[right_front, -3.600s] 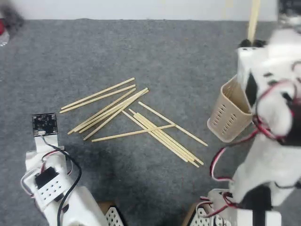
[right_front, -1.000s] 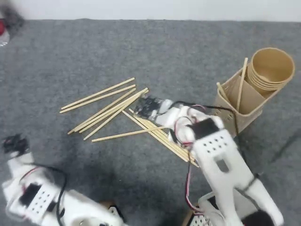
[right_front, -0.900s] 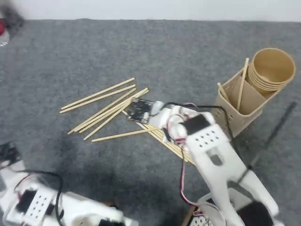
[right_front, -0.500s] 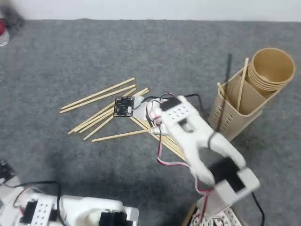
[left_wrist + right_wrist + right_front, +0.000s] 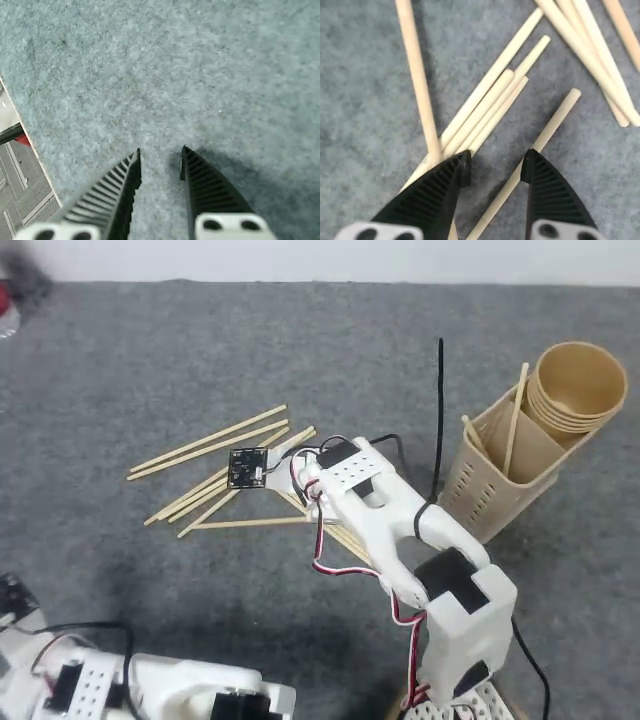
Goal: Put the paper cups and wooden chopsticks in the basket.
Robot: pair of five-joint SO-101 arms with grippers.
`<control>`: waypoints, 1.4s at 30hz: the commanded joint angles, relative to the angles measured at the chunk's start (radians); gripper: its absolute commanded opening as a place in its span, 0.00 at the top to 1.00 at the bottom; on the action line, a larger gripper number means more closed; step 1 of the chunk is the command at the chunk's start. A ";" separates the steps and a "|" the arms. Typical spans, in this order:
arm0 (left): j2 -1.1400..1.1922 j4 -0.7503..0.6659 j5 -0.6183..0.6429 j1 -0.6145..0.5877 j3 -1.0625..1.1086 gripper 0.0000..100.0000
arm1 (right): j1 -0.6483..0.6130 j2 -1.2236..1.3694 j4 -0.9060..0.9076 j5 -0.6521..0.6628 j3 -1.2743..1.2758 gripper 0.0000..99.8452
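Several wooden chopsticks (image 5: pixel 207 440) lie scattered on the grey carpet in the high view. My right arm (image 5: pixel 352 476) stretches over the middle of that pile. In the right wrist view my right gripper (image 5: pixel 495 162) is open just above the chopsticks (image 5: pixel 487 95); one chopstick (image 5: pixel 547 125) runs between its fingers, and a bundle ends beside the other fingertip. The tan basket (image 5: pixel 485 495) stands at the right and holds stacked paper cups (image 5: pixel 578 385) and a few chopsticks (image 5: pixel 514 425). My left gripper (image 5: pixel 160 152) hangs open over bare carpet with nothing between its fingers.
My left arm (image 5: pixel 90 680) sits low in the near left corner. A black cable (image 5: pixel 440 410) rises just left of the basket. In the left wrist view the carpet's edge (image 5: pixel 30 145) borders a tiled floor.
My right arm came from the basket and swung left over the chopstick pile, nudging one loose chopstick. My left arm drew back into the near left corner.
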 commanded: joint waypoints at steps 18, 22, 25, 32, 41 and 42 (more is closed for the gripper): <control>-0.012 -0.021 -0.005 0.006 -0.005 0.88 | 0.088 0.030 -0.091 -0.084 -0.094 0.81; -0.012 -0.021 -0.005 0.006 -0.005 0.88 | 0.076 0.122 0.019 -0.086 -0.206 0.82; -0.012 -0.021 -0.005 0.006 -0.005 0.88 | 0.059 0.163 0.099 -0.087 -0.287 0.82; -0.012 -0.021 -0.005 0.006 -0.005 0.88 | 0.064 0.213 0.084 -0.086 -0.333 0.97; -0.011 -0.020 -0.008 0.008 -0.005 0.88 | 0.065 0.091 0.140 -0.087 -0.336 0.99; -0.011 -0.020 -0.008 0.008 -0.005 0.88 | 0.062 0.050 0.166 -0.089 -0.339 0.99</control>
